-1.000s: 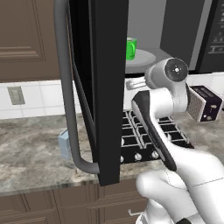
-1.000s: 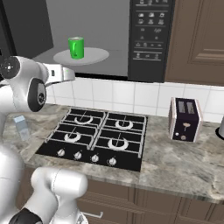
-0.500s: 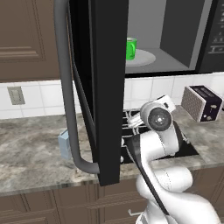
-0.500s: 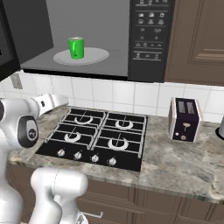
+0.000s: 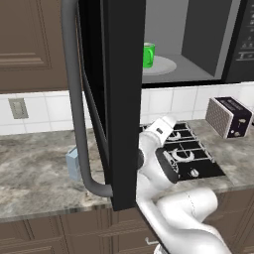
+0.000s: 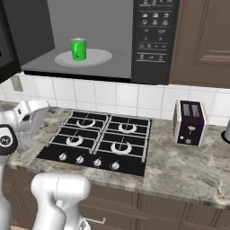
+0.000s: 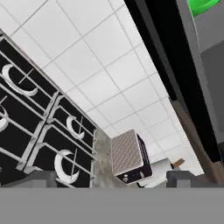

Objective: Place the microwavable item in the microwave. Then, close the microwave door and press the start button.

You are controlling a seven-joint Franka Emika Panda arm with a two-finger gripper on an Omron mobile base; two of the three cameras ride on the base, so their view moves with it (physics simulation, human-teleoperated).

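A small bright green mug (image 6: 78,48) is being displayed upright on a round white plate (image 6: 96,57) inside the grey cavity of a black microwave (image 6: 155,40) mounted on the wall above a white tiled backsplash. The microwave door (image 5: 121,99), a wide black slab with a long curved grey bar handle (image 5: 74,99), is being held swung open toward the near left, well apart from the mug. In the right base view, the narrow button panel and a black four-burner stove (image 6: 96,141) with round knobs are being shown, set into a speckled stone counter (image 6: 179,166); a dotted toaster (image 6: 189,122) is seen at the far right. In the left base view, a pale blue box (image 5: 73,163) is being revealed beside the handle. In the hand view, the gripper (image 7: 113,178) is being kept spread wide, nothing between its fingertips (image 7: 41,177).
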